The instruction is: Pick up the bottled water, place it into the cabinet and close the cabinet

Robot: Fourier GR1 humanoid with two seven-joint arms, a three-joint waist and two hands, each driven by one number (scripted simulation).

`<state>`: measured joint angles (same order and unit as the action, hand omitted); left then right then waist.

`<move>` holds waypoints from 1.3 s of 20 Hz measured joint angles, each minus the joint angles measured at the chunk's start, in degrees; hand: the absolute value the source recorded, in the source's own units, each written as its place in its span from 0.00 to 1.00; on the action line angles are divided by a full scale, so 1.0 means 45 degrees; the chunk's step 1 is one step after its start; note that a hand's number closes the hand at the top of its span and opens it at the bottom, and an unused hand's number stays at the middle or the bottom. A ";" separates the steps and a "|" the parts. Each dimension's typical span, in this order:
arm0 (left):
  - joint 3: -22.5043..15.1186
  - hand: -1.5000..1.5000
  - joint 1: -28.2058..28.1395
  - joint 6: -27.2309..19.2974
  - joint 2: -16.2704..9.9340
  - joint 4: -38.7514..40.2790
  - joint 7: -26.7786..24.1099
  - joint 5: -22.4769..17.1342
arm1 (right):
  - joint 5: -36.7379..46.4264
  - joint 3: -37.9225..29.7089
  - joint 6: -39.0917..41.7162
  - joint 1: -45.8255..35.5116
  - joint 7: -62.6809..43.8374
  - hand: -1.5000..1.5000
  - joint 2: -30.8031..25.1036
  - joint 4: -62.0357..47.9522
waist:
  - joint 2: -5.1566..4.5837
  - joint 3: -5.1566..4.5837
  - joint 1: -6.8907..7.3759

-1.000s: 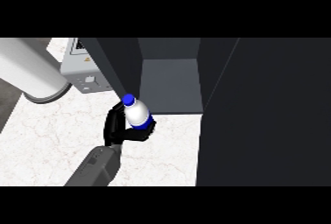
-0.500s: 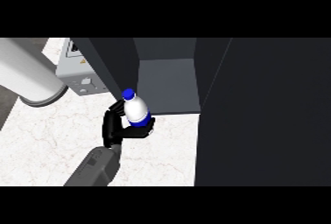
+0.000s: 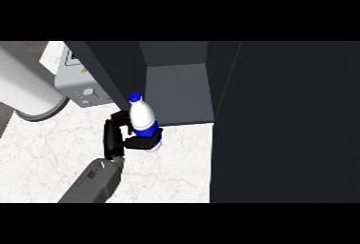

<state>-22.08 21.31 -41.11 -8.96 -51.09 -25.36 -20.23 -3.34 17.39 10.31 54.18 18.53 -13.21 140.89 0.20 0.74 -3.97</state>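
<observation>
Now left hand (image 3: 119, 136) holds bottled water (image 3: 143, 119) closer to cabinet (image 3: 175, 90) opening.

Bright counter (image 3: 42, 157); cabinet (image 3: 295, 119) dark, shadowed; no glare.

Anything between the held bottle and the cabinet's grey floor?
Nothing: in the head view the bottle, held by the hand, sits at the cabinet shelf's front edge, with no object between.

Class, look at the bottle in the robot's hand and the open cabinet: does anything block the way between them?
Nothing visible does. The left hand holds the bottle tilted just before the cabinet's open front, and its grey floor beyond is bare. The dark door stands off to the right.
</observation>
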 measured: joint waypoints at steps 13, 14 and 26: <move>-0.0303 0.00 0.0440 -0.1609 -0.0820 0.0225 0.0568 0.0489 | -0.0253 -0.0213 0.0393 -0.0416 -0.0073 0.00 -0.0133 -0.0112 | -0.0119 -0.0001 -0.0510; -0.0418 0.00 0.0497 -0.1718 -0.0916 0.0296 0.0569 0.0635 | -0.0288 -0.0198 0.0429 -0.0443 -0.0073 0.00 -0.0130 -0.0135 | -0.0128 0.0003 -0.0547; -0.1059 0.00 0.0076 -0.1926 -0.1331 -0.0432 0.0857 0.0664 | -0.0524 -0.0056 0.0814 -0.0623 -0.0250 0.00 -0.0290 -0.0259 | -0.0181 -0.0055 -0.0776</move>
<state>-26.85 21.65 -49.78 -14.95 -53.03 -21.51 -17.25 -5.70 17.14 13.97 51.37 17.41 -14.51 139.73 -0.62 0.49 -7.46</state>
